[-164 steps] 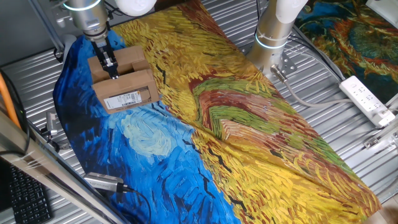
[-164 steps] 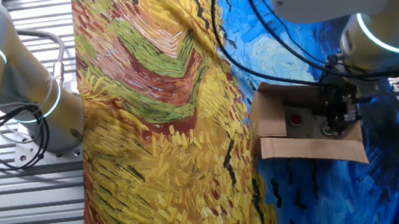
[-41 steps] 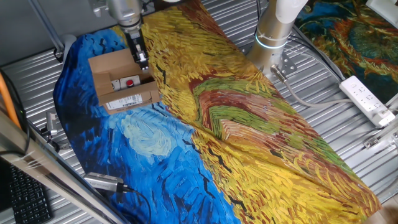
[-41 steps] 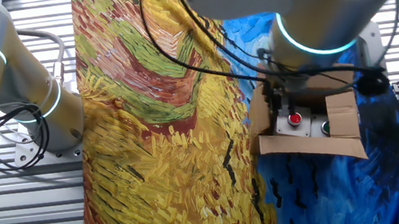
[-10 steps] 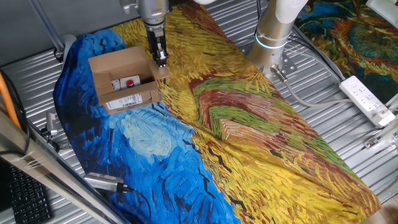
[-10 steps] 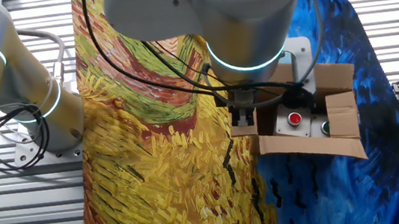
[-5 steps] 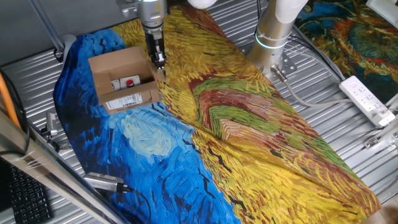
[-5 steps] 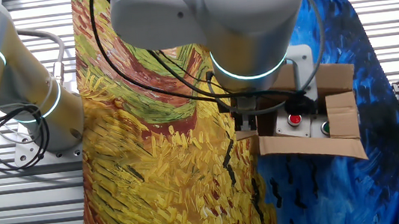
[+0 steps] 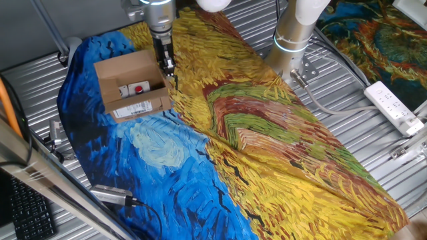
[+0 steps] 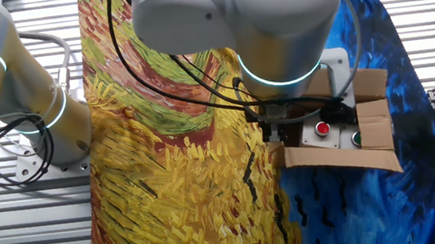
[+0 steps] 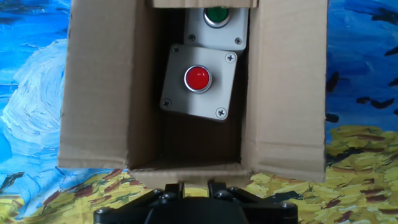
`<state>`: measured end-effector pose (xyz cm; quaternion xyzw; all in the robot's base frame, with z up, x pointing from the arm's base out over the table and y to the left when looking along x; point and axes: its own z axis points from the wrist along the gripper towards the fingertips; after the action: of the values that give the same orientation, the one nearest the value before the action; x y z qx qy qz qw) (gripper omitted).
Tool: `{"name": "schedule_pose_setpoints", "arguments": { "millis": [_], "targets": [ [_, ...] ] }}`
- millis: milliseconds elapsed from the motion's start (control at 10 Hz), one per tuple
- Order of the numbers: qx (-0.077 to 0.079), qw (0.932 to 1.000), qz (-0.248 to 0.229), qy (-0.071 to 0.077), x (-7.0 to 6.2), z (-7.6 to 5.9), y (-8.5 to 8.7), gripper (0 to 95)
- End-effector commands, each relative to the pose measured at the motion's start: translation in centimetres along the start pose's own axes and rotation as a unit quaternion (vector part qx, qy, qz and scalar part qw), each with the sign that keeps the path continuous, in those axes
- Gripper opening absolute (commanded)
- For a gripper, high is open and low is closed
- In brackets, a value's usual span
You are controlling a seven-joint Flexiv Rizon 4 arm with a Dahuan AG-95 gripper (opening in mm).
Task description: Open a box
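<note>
Two grey push-button units, red point(image 11: 198, 79) and green point(image 11: 216, 15) | in open brown cardboard box point(image 9: 127, 85) | black gripper point(image 9: 167, 65) at box edge | jaws: cannot tell

Light: bright and even in all my views.
Shadow: dark inside the box point(image 11: 186, 143).
Focus: my hand view sharp.

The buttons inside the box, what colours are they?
One button is red, the other green, each on a grey housing. The hand view shows them best.
</note>
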<state>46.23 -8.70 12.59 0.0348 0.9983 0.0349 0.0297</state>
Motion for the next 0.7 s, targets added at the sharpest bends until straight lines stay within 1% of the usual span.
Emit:
{"name": "schedule_pose_setpoints", "arguments": {
  "millis": [100, 600, 700],
  "targets": [
    [0.0, 1.0, 0.0, -0.002, -0.11, 0.23, -0.04, 19.0],
    [0.001, 1.0, 0.0, -0.003, -0.24, 0.52, -0.03, 19.0],
    [0.0, 1.0, 0.001, -0.003, -0.17, 0.31, 0.06, 19.0]
  ]
}}
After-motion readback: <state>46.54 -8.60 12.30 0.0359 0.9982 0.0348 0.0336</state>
